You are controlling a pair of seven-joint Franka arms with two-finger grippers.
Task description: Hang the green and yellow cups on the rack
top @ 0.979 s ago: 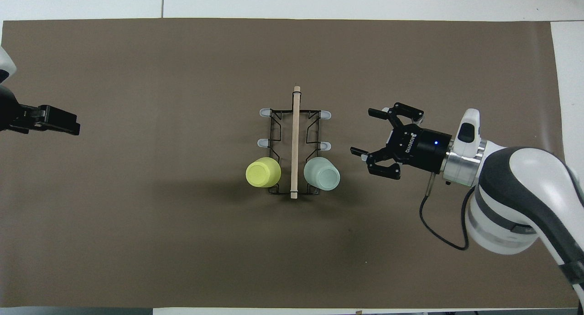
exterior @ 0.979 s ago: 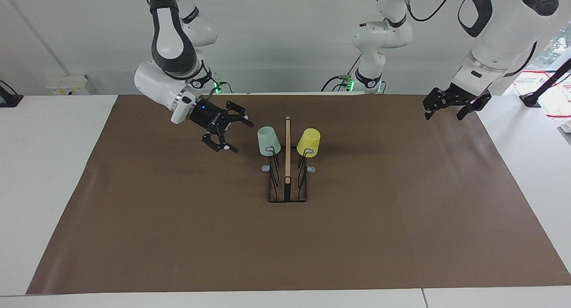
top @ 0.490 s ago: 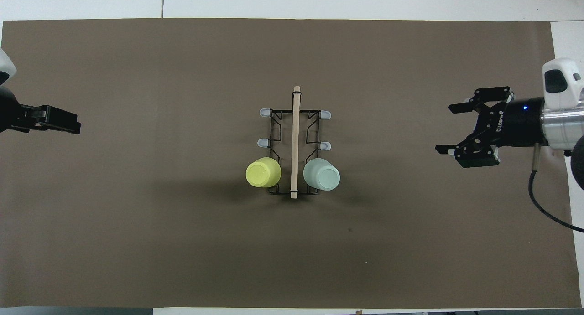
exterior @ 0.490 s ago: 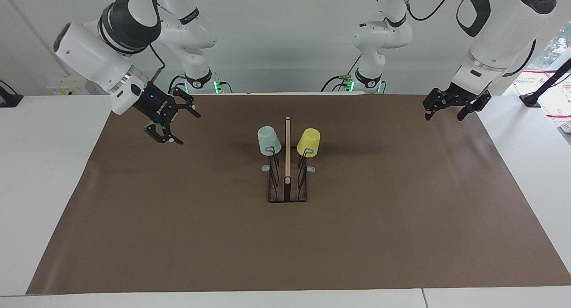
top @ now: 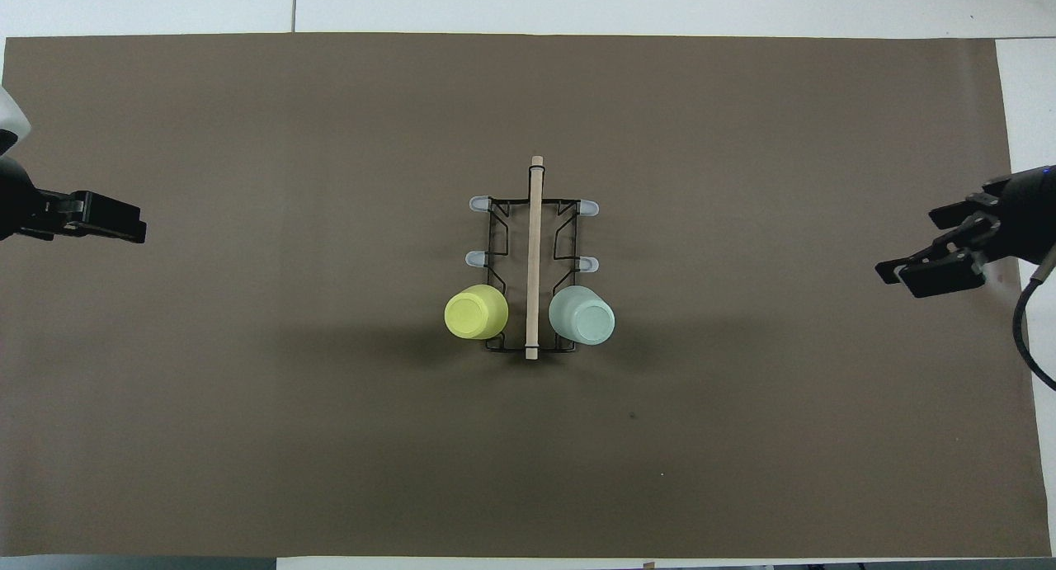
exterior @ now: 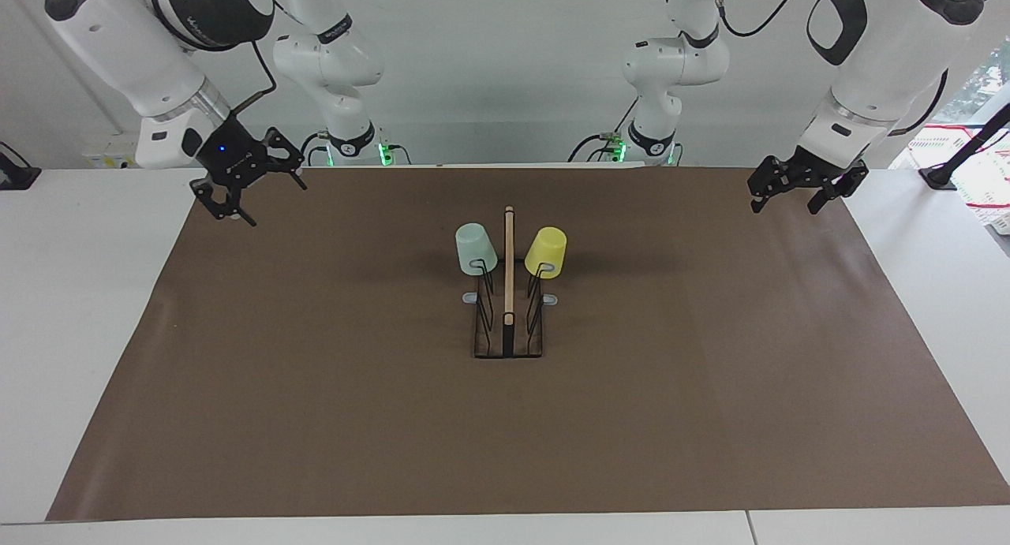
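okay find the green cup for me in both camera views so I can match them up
Facing view: the green cup hangs upside down on the rack, on the prong nearest the robots at the right arm's side of the wooden bar.
Overhead view: the green cup is low on the rack, beside the bar.
Shared landmark: the yellow cup hangs level with it across the bar.

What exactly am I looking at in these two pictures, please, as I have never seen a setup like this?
Two white robot arms work at a table covered by a brown mat. One picture faces the robots from across the table; the other looks down from above the mat. On the mat's middle stands a small wire rack. A green cup and a yellow cup hang upside down on its prongs nearest the robots. The right hand and left hand are open, hold nothing, and hang over the mat's two ends.
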